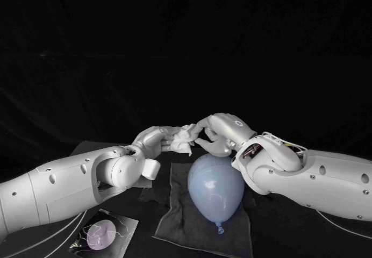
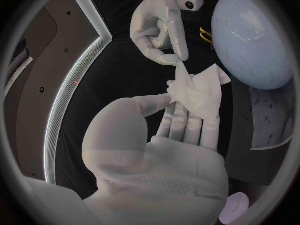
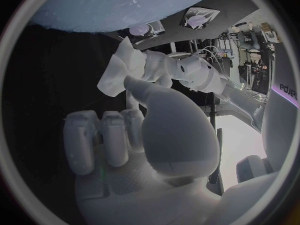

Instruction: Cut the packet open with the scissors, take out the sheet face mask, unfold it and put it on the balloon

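The white sheet mask [image 1: 183,140] is a crumpled, partly folded wad held in the air between my two hands, just above the far end of the balloon. My left hand [image 1: 157,141] holds it against its fingers with the thumb; in the left wrist view the mask [image 2: 199,90] lies across my left hand [image 2: 169,150]. My right hand [image 1: 217,131] pinches an upper corner of it between thumb and finger [image 2: 170,59]. The pale blue balloon [image 1: 215,185] lies on a dark cloth, knot towards me. The opened packet [image 1: 101,234] lies at the near left.
A dark grey cloth [image 1: 177,223] is spread under the balloon in the middle of the black table. My right forearm [image 1: 310,177] reaches over the balloon's right side, my left forearm [image 1: 62,191] over the near left of the table beside the packet.
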Controlling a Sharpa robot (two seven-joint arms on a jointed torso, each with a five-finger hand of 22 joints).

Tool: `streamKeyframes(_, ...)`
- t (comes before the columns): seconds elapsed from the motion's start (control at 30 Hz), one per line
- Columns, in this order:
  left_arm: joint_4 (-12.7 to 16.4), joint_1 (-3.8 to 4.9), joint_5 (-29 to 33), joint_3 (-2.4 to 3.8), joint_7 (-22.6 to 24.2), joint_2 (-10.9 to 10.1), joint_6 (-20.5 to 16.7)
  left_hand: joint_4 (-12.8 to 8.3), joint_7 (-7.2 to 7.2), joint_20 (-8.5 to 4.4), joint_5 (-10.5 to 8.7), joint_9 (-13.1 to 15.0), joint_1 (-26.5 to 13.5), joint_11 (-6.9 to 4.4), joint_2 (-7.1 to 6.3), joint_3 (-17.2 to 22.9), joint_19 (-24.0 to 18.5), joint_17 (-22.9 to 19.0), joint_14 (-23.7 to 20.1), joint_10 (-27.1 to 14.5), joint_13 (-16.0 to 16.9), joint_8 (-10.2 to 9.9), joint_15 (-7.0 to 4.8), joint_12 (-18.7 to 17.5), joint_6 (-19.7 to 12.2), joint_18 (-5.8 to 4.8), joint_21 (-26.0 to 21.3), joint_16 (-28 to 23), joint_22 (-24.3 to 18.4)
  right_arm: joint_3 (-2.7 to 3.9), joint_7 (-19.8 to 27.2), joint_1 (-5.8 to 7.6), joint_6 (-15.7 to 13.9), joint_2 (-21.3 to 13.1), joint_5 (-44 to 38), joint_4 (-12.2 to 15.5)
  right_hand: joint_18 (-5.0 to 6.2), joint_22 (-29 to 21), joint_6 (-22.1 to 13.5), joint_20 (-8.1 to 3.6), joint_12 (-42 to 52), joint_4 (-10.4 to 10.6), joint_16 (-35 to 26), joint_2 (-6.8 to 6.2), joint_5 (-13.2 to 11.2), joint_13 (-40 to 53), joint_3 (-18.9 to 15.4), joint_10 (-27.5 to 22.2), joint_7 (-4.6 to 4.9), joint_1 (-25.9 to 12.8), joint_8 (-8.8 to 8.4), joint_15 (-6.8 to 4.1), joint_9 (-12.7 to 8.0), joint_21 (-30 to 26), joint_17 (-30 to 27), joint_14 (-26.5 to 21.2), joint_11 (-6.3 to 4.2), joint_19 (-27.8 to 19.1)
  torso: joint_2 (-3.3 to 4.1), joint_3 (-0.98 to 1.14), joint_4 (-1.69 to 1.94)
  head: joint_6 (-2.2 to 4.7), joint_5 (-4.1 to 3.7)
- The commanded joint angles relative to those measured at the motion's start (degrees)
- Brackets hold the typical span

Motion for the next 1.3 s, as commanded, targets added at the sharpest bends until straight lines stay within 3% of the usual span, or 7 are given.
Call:
streamKeyframes(0.03, -0.03, 0.10, 0.11, 0.09, 1.01, 0.11, -0.64, -0.39, 0.02, -0.07, 0.36, 0.01, -0.21, 0.04, 0.62, 0.02, 0.45, 0.08, 0.49, 0.57, 0.08, 0.34, 0.01, 0.17, 0.37, 0.89, 0.28, -0.17, 0.06, 0.02, 0.19, -0.02, 0.26, -0.47, -0.32, 0.66, -0.37, 15.05, -0.29, -0.28, 0.21, 0.12, 0.20, 0.04, 0.17, 10.99, 0.32, 3.28, -0.09, -0.57, 0.33, -0.43, 0.04, 0.26, 15.09, 5.86, -0.49, 5.91, 0.02, 0.03, 0.04, 0.01, -0.05)
streamKeyframes(0.53, -2.72, 0.12, 3.62, 0.29, 2.60, 0.73, -5.88, 0.46, 0.31, 0.21, 0.29, 0.11, -0.66, 0.32, 1.11, -0.52, -0.22, 0.24, 0.15, 0.10, -0.03, 0.06, 0.28, -0.09, -0.20, 0.74, -0.13, -0.79, -0.16, 0.00, 0.86, -0.29, -0.33, -2.74, 0.78, 3.97, -0.37, 15.05, -0.37, -0.29, 0.23, 0.06, 0.20, 0.00, 0.18, 11.01, 0.42, 3.30, -0.10, -0.70, 0.46, -0.44, 0.15, 0.26, 15.09, 5.86, -0.50, 5.91, 0.01, -0.02, 0.07, 0.08, -0.04)
streamKeyframes(0.97, -4.40, 1.03, 2.13, 0.49, -0.93, 0.89, -1.66, 0.44, 0.47, 0.26, 0.30, 0.19, -0.42, 0.41, 1.25, -0.86, -0.28, 0.25, 0.04, -0.05, -0.03, 0.03, 0.34, -0.09, -0.36, 0.82, -0.19, -1.11, -0.19, 0.00, 1.37, -0.49, -1.05, -3.28, 0.92, 3.31, -0.37, 15.05, -0.45, -0.30, 0.23, 0.00, 0.20, -0.04, 0.18, 11.03, 0.52, 3.30, -0.11, -0.80, 0.59, -0.45, 0.24, 0.26, 15.09, 5.86, -0.51, 5.91, 0.04, -0.02, 0.08, 0.23, 0.09)
streamKeyframes(1.3, -5.28, 1.59, 3.21, 0.76, 0.87, 1.49, -4.75, 0.73, 0.58, 0.36, 0.29, 0.30, -0.10, 0.62, 1.54, -1.46, -0.33, 0.21, -0.26, -0.68, -0.07, -0.14, 0.58, -0.16, -0.88, 0.84, -0.33, -1.88, -0.25, -0.04, 0.98, -0.57, 0.24, -3.49, 1.12, 4.16, -0.37, 15.05, -0.48, -0.31, 0.27, -0.06, 0.20, -0.08, 0.18, 11.07, 0.58, 3.33, -0.12, -0.83, 0.66, -0.45, 0.30, 0.26, 15.09, 5.86, -0.52, 5.91, -0.06, -0.07, 0.07, 0.45, 0.21)
